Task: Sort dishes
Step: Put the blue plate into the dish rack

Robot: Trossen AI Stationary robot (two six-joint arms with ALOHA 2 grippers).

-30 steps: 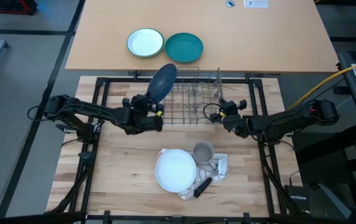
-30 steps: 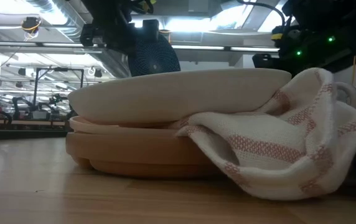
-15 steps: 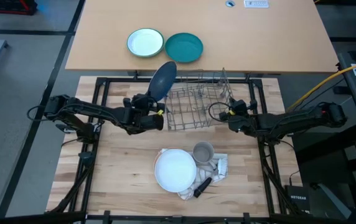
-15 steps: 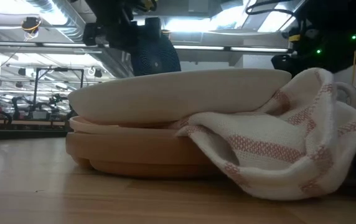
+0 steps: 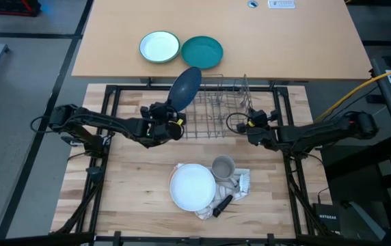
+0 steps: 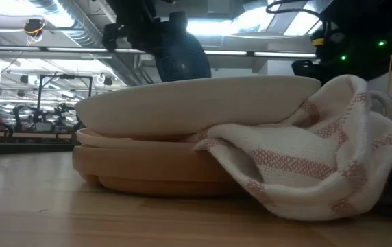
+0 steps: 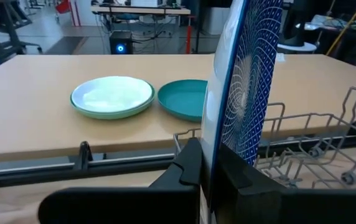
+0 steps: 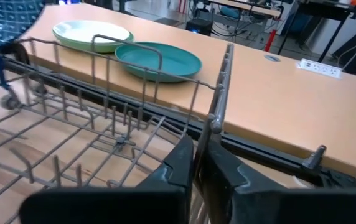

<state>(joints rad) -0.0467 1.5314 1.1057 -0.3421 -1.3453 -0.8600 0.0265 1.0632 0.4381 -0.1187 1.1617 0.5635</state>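
The left pincer (image 5: 171, 123) is clamped on the lower edge of the round blue plate with a fine pale pattern (image 5: 185, 87), and we see it holding the plate on edge at the left end of the grey wire dish rack (image 5: 212, 116). The right pincer (image 5: 249, 124) is closed on the rack's right-hand wire rim. Nearer on the pale wooden bench (image 5: 134, 184), the plain white round plate (image 5: 192, 186) sits stacked on the tan-brown, wood-like plate (image 6: 148, 168), touching a striped white cloth (image 6: 305, 165) and beside a grey mug (image 5: 223, 167).
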